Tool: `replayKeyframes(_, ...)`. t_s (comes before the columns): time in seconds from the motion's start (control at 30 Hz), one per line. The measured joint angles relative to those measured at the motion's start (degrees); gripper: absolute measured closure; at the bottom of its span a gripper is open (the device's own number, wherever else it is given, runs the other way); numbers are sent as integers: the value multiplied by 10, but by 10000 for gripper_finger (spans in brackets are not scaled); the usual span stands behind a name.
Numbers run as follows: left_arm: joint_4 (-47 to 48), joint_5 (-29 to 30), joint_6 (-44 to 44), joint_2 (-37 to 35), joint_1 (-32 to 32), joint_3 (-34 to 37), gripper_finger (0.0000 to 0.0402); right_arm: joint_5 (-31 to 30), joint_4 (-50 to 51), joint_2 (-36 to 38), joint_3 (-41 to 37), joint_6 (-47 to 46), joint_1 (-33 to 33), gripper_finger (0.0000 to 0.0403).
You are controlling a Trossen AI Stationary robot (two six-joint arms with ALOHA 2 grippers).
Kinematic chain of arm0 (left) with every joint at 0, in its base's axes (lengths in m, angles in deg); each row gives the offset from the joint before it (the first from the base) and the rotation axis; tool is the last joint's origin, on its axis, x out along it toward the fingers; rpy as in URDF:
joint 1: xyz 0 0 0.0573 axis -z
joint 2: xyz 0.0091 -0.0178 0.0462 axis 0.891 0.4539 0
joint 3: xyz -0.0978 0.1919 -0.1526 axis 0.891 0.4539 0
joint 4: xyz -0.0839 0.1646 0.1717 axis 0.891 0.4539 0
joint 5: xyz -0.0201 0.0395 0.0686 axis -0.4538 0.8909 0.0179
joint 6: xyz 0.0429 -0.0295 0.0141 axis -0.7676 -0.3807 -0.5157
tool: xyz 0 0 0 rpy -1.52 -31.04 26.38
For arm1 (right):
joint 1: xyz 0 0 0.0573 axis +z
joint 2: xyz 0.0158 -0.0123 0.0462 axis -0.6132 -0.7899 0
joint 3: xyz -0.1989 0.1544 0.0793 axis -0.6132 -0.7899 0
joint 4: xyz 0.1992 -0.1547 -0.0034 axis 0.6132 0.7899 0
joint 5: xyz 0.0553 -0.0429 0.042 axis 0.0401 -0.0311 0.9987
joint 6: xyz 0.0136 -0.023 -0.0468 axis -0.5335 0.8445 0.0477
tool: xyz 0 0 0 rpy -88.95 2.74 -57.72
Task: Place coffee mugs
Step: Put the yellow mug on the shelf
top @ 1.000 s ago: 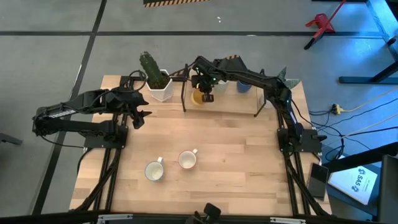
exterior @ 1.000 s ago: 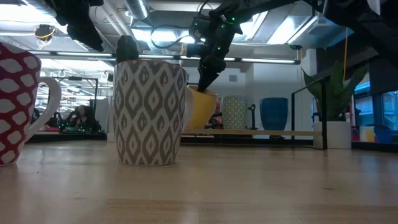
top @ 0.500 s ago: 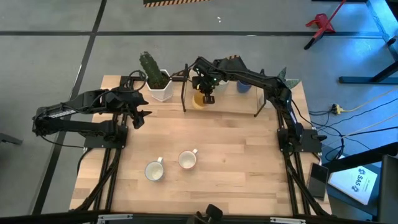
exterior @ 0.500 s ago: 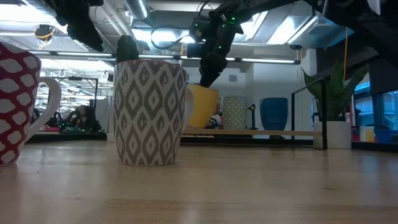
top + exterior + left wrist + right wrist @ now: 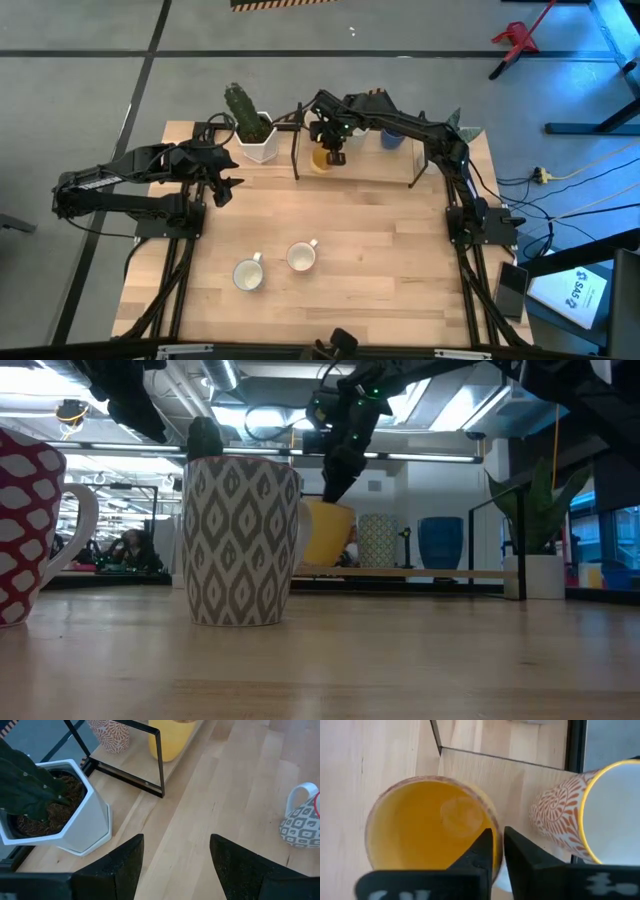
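Note:
My right gripper [image 5: 335,153] reaches to the low shelf [image 5: 375,172] at the table's far edge and is shut on the orange mug [image 5: 320,158], a yellow-orange round mug also seen in the low view [image 5: 328,533]. On the shelf beside it stand an orange-patterned white mug [image 5: 570,817] and a dark blue mug [image 5: 392,138]. Two patterned white mugs [image 5: 248,273] [image 5: 301,257] stand on their bases near the table's near edge. My left gripper [image 5: 230,187] waits open above the table's left side, holding nothing. My right gripper pinches the orange mug's rim [image 5: 496,836], one finger [image 5: 481,854] inside the mug and the other finger [image 5: 521,856] outside its wall. It comes from above, pointing down. The mug hangs nearly upright, its base at the shelf board; whether it rests there I cannot tell.
A white hexagonal cactus pot [image 5: 256,140] stands at the shelf's left end and a leafy potted plant [image 5: 535,550] at the far right corner. The shelf's thin black frame [image 5: 161,767] edges it. Bare wood lies between the shelf and the two near mugs.
The orange mug hung tilted in my right gripper a second ago; it has since swung nearly upright, with the gripper shifting slightly over the shelf.

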Motion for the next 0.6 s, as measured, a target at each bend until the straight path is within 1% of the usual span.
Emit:
replayKeyframes(0.23,0,0,0,0,0,0,179,-6,-11,0,0,-3,0,331)
replayKeyframes(0.6,0,0,0,0,0,0,179,-2,-10,0,0,-2,0,324)
